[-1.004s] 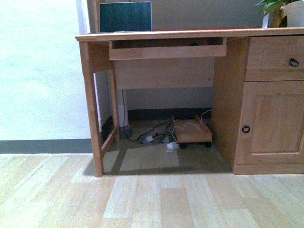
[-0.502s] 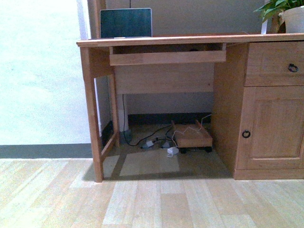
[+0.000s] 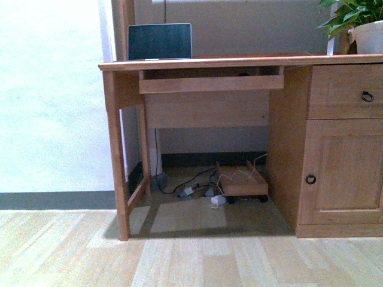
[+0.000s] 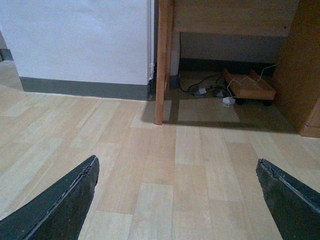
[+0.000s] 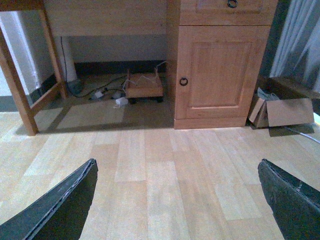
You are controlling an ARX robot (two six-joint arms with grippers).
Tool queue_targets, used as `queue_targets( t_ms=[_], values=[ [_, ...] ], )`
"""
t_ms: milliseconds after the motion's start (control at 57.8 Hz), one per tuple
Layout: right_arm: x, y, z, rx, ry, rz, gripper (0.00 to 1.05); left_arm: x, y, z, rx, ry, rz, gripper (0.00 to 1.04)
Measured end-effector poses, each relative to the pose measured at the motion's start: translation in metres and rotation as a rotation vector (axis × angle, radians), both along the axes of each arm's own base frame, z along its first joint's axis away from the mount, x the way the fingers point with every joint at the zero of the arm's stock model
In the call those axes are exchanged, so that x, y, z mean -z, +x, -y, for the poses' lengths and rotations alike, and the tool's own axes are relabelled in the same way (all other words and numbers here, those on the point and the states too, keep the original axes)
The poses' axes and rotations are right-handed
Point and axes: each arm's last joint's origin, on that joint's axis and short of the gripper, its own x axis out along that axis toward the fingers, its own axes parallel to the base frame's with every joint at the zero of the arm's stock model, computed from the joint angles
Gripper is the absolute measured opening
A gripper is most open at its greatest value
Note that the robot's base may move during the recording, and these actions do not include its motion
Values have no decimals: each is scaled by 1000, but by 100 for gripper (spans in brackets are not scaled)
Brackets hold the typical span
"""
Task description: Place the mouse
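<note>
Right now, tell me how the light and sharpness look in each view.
Front view: the wall is washed out with a bluish cast, and the desk throws a soft shadow on the floor. Left wrist view: evenly lit, but the left gripper's fingers are dark, with little detail. Right wrist view: brighter toward the curtain.

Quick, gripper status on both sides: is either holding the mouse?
Left gripper: open, holding nothing.
Right gripper: open, holding nothing.
</note>
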Motion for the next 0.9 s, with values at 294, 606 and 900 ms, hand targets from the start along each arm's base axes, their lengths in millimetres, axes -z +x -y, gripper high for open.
queue_targets(
  t_ms=[294, 606, 900],
  values=[
    [0, 0, 0, 0, 0, 0, 97, 0, 0, 0, 0, 0, 0, 97],
    [0, 0, 0, 0, 0, 0, 97, 0, 0, 0, 0, 0, 0, 97],
    [0, 0, 0, 0, 0, 0, 97, 0, 0, 0, 0, 0, 0, 97]
  ],
)
